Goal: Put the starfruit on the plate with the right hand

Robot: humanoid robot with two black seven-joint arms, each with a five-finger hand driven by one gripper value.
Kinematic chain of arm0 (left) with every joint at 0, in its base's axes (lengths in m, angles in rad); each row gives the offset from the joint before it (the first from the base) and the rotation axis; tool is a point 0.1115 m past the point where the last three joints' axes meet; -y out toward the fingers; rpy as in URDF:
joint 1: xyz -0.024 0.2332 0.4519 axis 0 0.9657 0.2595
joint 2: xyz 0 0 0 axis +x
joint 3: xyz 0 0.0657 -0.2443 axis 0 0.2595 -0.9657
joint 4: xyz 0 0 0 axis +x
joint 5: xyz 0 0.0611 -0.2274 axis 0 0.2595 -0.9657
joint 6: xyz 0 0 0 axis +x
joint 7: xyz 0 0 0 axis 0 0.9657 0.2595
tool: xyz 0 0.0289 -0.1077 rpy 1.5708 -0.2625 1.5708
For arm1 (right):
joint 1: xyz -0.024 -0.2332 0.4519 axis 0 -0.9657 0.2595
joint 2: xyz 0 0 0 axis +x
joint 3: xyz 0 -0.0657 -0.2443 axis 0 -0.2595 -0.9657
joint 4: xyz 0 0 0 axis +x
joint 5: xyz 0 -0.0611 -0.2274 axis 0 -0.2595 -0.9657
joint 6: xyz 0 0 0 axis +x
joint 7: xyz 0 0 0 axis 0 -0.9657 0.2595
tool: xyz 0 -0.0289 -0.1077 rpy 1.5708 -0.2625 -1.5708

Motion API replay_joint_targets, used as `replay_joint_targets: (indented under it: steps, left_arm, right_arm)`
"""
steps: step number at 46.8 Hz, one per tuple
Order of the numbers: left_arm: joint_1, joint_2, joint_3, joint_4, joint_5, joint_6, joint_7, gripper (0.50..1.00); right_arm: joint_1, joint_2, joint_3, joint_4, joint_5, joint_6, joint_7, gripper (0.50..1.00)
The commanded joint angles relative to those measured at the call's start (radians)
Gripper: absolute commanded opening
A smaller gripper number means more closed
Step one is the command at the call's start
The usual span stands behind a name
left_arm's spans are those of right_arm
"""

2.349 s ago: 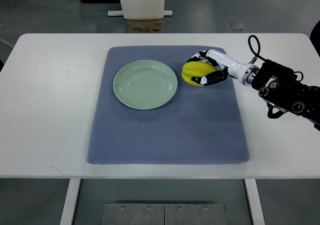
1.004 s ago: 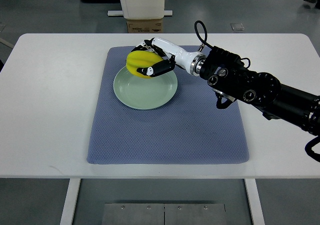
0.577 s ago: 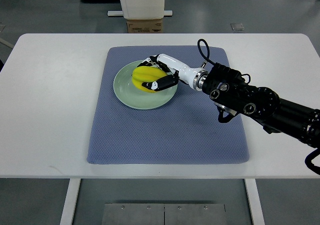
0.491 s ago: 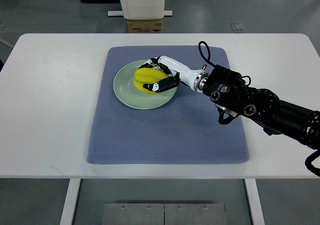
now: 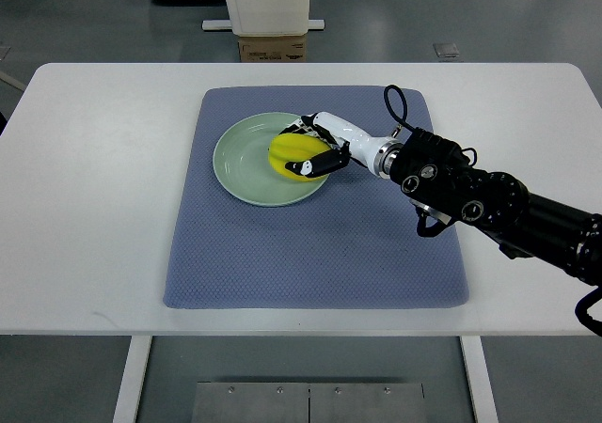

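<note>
The yellow starfruit lies on the right part of the pale green plate, which sits on the blue-grey mat. My right hand comes in from the right and is still curled around the starfruit, with white fingers over its top and a black-tipped thumb at its near side. The fruit rests low on the plate's surface. The left arm does not show.
The mat lies on a white table. A white stand and a cardboard box are beyond the table's far edge. My dark right forearm crosses the mat's right edge.
The right hand carried the starfruit left from the mat's right side to over the plate, lowered it onto the plate, then drew slightly right with it.
</note>
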Motion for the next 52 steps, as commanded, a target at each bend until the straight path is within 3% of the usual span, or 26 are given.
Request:
replay_joint_targets:
  steps: [1,22,52]
  left_arm:
    - [0.0,0.0,0.0,0.0,0.0,-0.001,0.0,1.0]
    - [0.0,0.0,0.0,0.0,0.0,0.0,0.0,1.0]
    - [0.0,0.0,0.001,0.0,0.0,0.0,0.0,1.0]
  right_arm:
    - [0.0,0.0,0.0,0.0,-0.001,0.0,-0.011,0.794]
    - [0.001,0.0,-0.003,0.002,-0.001,0.0,-0.019,0.993]
    - [0.04,0.0,0.054,0.022,0.005,0.003,-0.011,1.0]
